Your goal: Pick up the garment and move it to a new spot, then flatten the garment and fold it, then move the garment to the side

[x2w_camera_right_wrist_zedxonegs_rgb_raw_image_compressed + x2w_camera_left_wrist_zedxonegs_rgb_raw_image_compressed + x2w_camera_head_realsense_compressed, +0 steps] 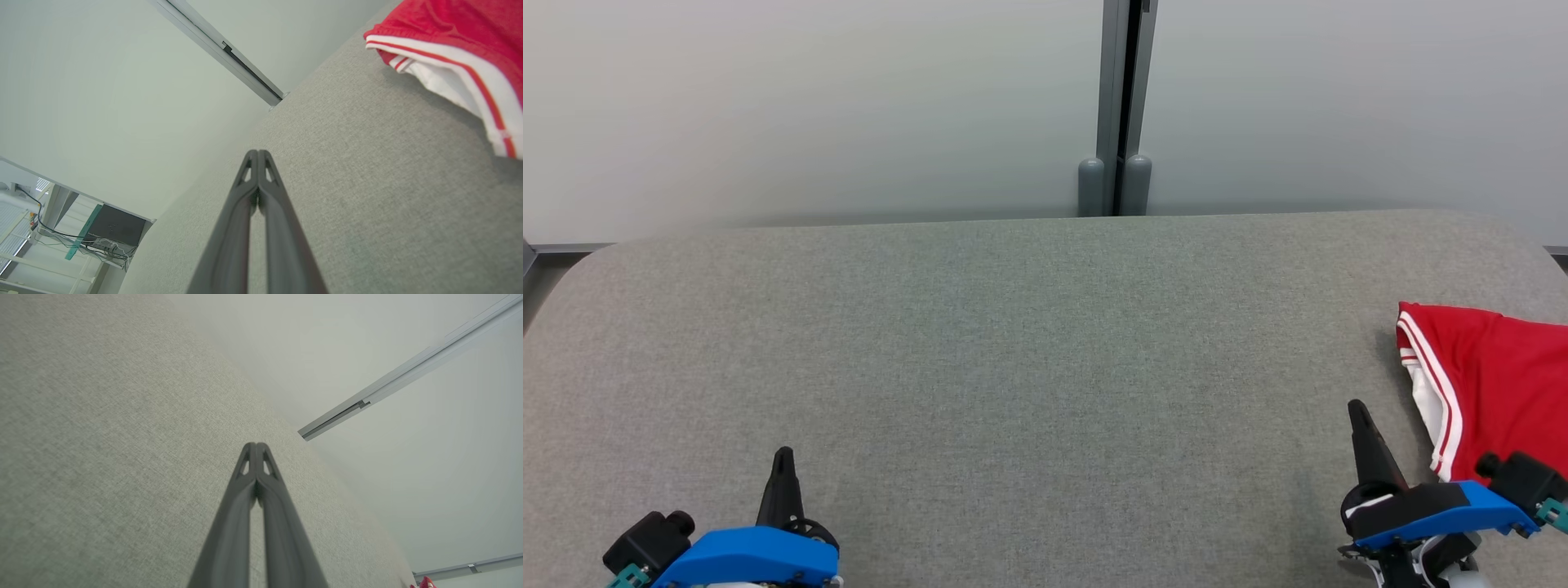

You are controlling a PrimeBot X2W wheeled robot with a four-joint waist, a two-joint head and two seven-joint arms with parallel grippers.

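The garment [1494, 376] is red with white stripes along its edge and lies folded at the far right of the grey fabric table [1029, 359], partly cut off by the head view's edge. In the right wrist view the garment [457, 36] sits at the upper right, and a red corner of the garment [426, 583] peeks in at the left wrist view's bottom right. My right gripper [1357, 408] is shut and empty, just left of the garment and apart from it. My left gripper [783, 454] is shut and empty at the lower left. The tips meet in both wrist views: left gripper [256, 446], right gripper [258, 153].
Pale partition walls stand behind the table, joined by a grey post [1121, 106] at the back centre. The table's corners are rounded. Beyond the table edge, the right wrist view shows a dark box with cables [110, 228] on a lower frame.
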